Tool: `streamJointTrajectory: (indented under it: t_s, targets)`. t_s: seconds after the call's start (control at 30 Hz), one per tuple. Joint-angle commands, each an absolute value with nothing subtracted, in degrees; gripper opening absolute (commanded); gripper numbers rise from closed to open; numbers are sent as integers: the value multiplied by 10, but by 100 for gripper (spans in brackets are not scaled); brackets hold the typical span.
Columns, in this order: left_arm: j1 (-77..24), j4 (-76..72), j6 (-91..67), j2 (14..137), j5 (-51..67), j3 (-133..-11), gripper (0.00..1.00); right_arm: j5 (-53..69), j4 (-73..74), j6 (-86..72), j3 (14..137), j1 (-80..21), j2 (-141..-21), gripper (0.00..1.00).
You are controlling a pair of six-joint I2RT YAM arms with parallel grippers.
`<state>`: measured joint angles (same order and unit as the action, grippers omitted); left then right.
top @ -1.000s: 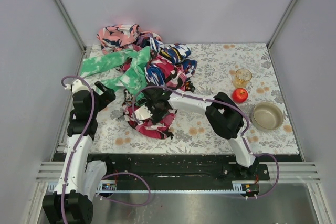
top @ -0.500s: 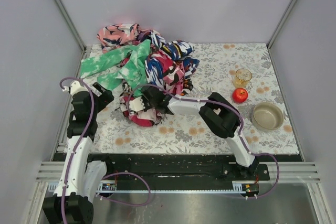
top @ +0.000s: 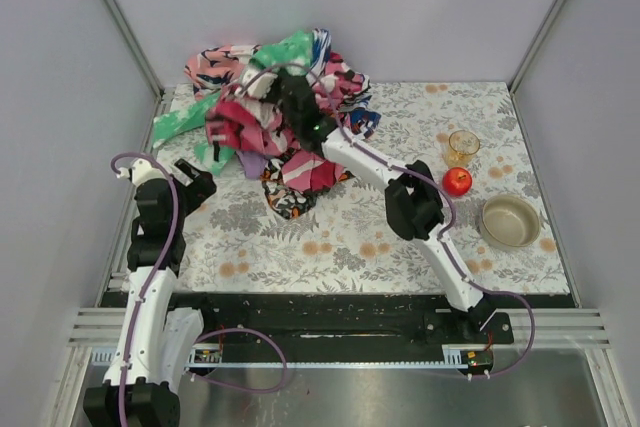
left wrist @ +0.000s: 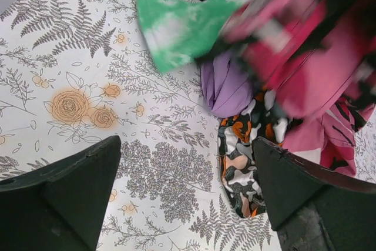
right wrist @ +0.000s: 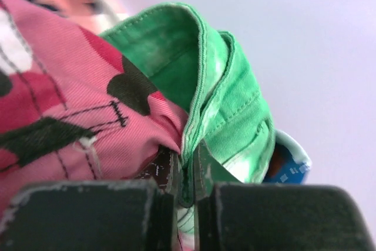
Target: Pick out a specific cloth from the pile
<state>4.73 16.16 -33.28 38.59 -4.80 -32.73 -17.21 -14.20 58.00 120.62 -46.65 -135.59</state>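
I am pinching the green tie-dye cloth (right wrist: 229, 104) and pink printed cloth (right wrist: 59, 116) in the right gripper (right wrist: 187, 176), held high so the lilac cloth (left wrist: 226, 86) is showing beneath the pile (top: 290, 172); the left gripper (left wrist: 187, 145) is hovering spread nearby.

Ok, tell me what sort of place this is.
Probably a lab robot cell: plain panel walls on metal framing, the left arm and right arm bolted to a rail, and staged props: a cloth pile, apple and bowl.
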Motion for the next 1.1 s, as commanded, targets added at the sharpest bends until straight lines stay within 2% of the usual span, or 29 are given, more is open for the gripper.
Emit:
streamJointTrajectory:
  t_s: [0.0,0.27,0.33,0.43,0.53,0.73,0.9,1.07]
  targets:
    - [51,120,-330,381,-37,-323,99,-222,-100,445,1422,-364,-1447,0]
    - [51,96,-321,397,-3,-320,99,-177,86,205,1561,-245,-1598,0]
    - [51,80,-322,411,35,-318,99,-159,118,143,1551,-221,-1601,0]
    - [51,43,-331,454,88,-320,99,-166,125,152,1508,-212,-1593,0]
    - [51,11,-350,536,147,-336,99,-185,162,160,1510,-203,-1603,0]
    - [51,-32,-397,699,183,-388,99,-175,226,93,1521,-150,-1614,0]
    - [42,-99,-416,844,242,-427,99,-127,247,61,1504,-118,-1598,0]
    - [3,-80,-403,963,215,-512,99,-116,246,57,1499,-118,-1593,0]
